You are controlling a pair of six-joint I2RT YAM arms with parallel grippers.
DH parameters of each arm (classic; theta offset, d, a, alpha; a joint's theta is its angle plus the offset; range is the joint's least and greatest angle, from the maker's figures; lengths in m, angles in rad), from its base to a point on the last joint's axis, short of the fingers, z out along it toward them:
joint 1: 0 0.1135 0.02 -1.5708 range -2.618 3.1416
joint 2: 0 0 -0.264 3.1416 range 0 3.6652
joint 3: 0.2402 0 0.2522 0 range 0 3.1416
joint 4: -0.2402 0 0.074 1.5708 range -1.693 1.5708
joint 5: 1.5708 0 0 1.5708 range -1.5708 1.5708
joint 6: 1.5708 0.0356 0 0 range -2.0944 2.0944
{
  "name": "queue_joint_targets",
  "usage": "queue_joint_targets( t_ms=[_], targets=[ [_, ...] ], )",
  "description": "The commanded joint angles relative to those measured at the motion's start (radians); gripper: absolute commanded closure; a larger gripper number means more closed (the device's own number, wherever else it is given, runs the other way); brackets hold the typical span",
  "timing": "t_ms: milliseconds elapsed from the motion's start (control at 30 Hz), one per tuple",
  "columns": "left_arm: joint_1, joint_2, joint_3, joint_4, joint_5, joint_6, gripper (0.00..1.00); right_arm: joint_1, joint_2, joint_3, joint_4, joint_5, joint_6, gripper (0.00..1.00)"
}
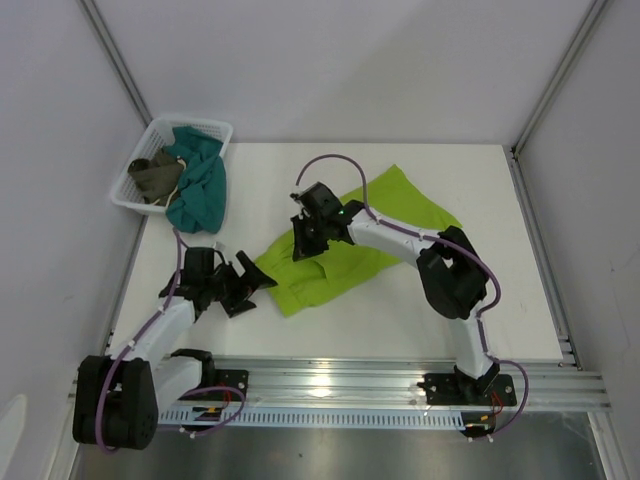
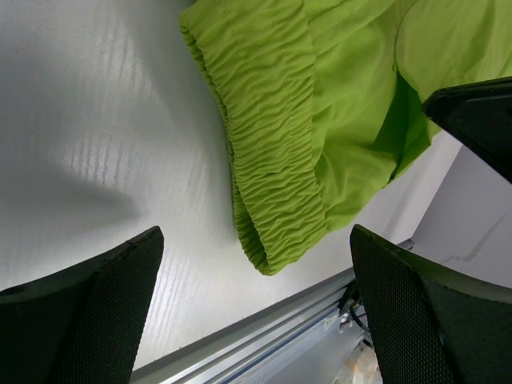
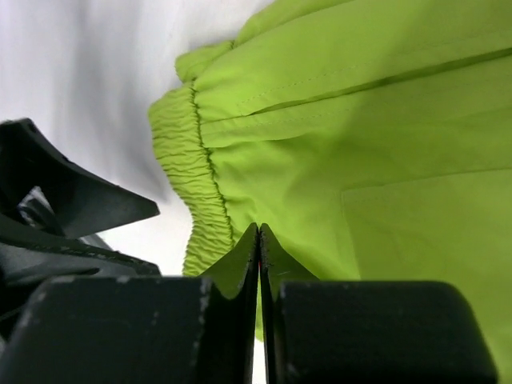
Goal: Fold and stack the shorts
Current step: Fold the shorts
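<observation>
My right tool (image 3: 258,232) shut but empty just above the lime-green shorts (image 1: 370,225) beside the elastic waistband (image 2: 264,144) | my left tool (image 1: 255,290) fully spread, empty, poised at the waistband's near-left end | shorts lie folded in half lengthwise mid-surface (image 1: 480,300)

A robotics lab cell: white panel walls (image 1: 350,60) in aluminium framing (image 1: 558,75), white table (image 1: 380,320), aluminium mounting rail (image 1: 340,385).
</observation>
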Motion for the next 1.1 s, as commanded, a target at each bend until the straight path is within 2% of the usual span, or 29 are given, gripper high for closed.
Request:
queue_joint_targets(
  t_ms=[0, 267, 833, 1067],
  targets=[
    [0.011, 0.025, 0.008, 0.031, -0.004, 0.001, 0.01, 0.026, 0.049, 0.049, -0.043, 0.007, -0.078, 0.98],
    [0.011, 0.072, 0.002, 0.074, -0.034, -0.031, 0.01, 0.032, 0.104, 0.049, -0.025, -0.065, -0.102, 1.0],
    [0.008, 0.12, -0.001, 0.162, -0.031, -0.06, 0.01, 0.036, 0.105, 0.052, 0.047, -0.189, -0.112, 1.0],
    [-0.011, 0.158, 0.017, 0.178, -0.034, -0.049, 0.01, 0.03, 0.165, 0.075, 0.001, -0.159, -0.128, 1.0]
  ],
)
